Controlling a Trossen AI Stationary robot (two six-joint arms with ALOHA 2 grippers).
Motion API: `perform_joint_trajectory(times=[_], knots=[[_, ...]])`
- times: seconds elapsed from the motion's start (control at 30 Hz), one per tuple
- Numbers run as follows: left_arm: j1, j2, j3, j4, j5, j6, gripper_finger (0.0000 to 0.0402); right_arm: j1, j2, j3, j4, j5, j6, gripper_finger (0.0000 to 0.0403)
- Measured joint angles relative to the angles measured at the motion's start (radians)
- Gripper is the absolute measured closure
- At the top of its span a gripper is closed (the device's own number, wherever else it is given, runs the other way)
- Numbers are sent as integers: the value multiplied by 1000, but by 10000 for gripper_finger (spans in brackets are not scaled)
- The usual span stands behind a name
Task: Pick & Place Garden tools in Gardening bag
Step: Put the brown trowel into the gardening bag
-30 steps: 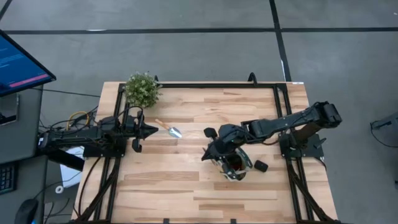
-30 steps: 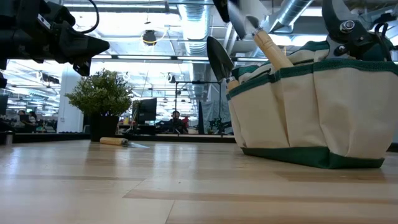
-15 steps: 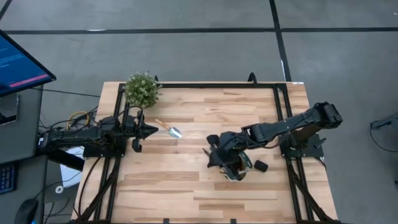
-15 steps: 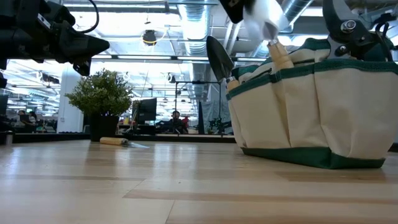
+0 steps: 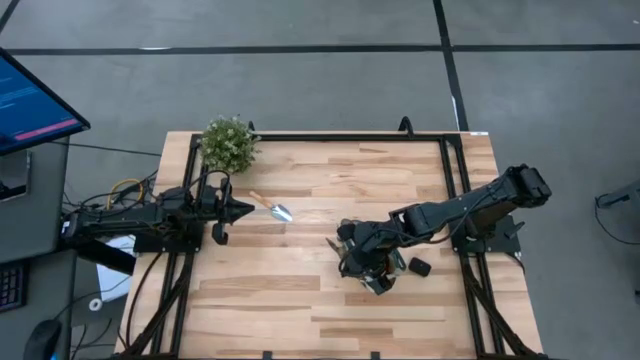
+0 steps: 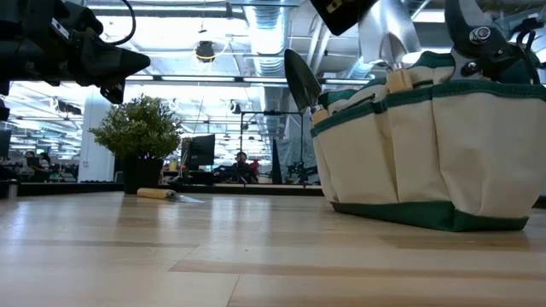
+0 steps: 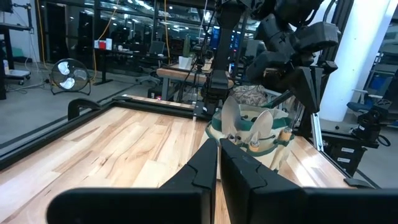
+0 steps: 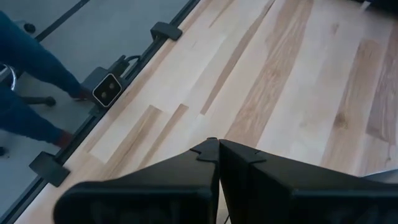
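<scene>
Over the right half of the pale wooden desk (image 5: 300,290), the right end effector (image 5: 350,258) hangs above the small beige canvas gardening bag with green trim (image 6: 444,145). Its fingers are pressed together. Just below it a hand trowel with a silver metal blade and a wooden handle (image 6: 391,43) stands blade-up, its handle already past the bag's rim. Whether the blade is actually pinched between the fingers cannot be told. The step in hand looks like seating this trowel. It would go best lowered straight down until the handle finds the bottom, kept clear of the dark-handled pruning shears (image 6: 478,38) at the right end of the bag and of the other dark-looking trowel blade (image 6: 300,77) at its left end. The release should come only once the tool leans on the canvas and cannot tip out. The right arm reaches in from the desk's right edge, folded with its elbow raised high, with the wrist bent down over the opening. The left end effector (image 5: 235,210) waits at the left side, held level and pointing right, its fingers nearly closed on nothing. Just beyond its tips a second wooden-handled trowel with a silver head (image 5: 272,206) lies flat on the desk, near the bushy green potted plant (image 5: 228,143) at the far left corner, and is not yet bagged.
</scene>
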Motion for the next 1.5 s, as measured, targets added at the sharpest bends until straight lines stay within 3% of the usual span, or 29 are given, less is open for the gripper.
perform_joint_trajectory(times=[0.37, 0.47, 0.7, 0.8, 1.07, 1.3, 1.5], knots=[[0, 0, 0, 0, 0, 0, 384, 0, -35, 40, -38, 40, -8, 403], [0, 0, 0, 0, 0, 0, 384, 0, -75, 109, -27, 116, -11, 403], [0, 0, 0, 1, 0, 0, 384, -48, -81, 296, -52, 405, -11, 403], [0, 0, 0, 2, 0, 0, 384, -108, -49, 366, -74, 447, -11, 394], [0, 0, 0, 7, 0, 0, 384, -301, 91, 474, -122, 437, -10, 293], [0, 0, 0, 10, 0, 0, 384, -398, 271, 540, -121, 323, 30, 182], [0, 5, 0, 15, 0, 0, 384, -437, 482, 682, -130, 303, 65, 149]])
